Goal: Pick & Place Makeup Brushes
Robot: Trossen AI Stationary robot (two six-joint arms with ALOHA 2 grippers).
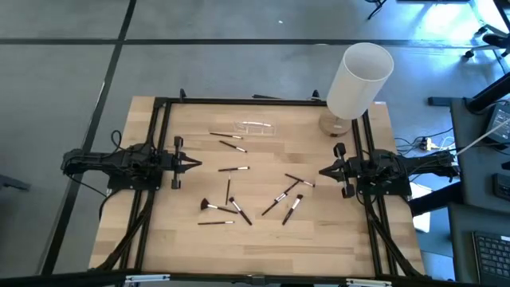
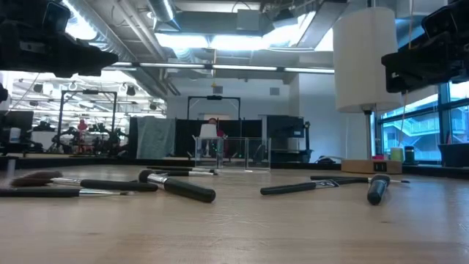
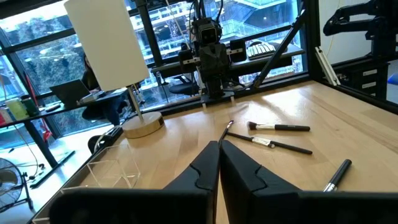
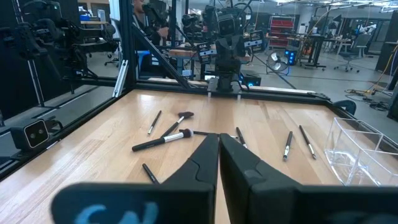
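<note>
Both arms sit parked at opposite edges of the table [image 1: 335,239], facing each other across the wood. The left end effector [image 1: 194,165] hangs at the left edge, fingers pressed together to a point, nothing in them. The right end effector [image 1: 325,171] mirrors it on the right edge, also pressed together and empty.

Between them, the makeup brushes [image 1: 239,209] lie scattered flat across the middle of the table, none touched by either arm. A couple lie toward the far side near a clear plastic box [image 1: 255,127]; one lies alone near the centre [image 1: 233,169]; a cluster sits toward the near side, including a fan-shaped brush [image 1: 209,206], with some handles crossing. More [image 1: 292,209] lie closer to the right arm.

A white cylindrical lamp [image 1: 358,80] on a round wooden base stands at the far right corner, just beside the right arm's frame. From table height, the brush handles lie flat on the wood.
</note>
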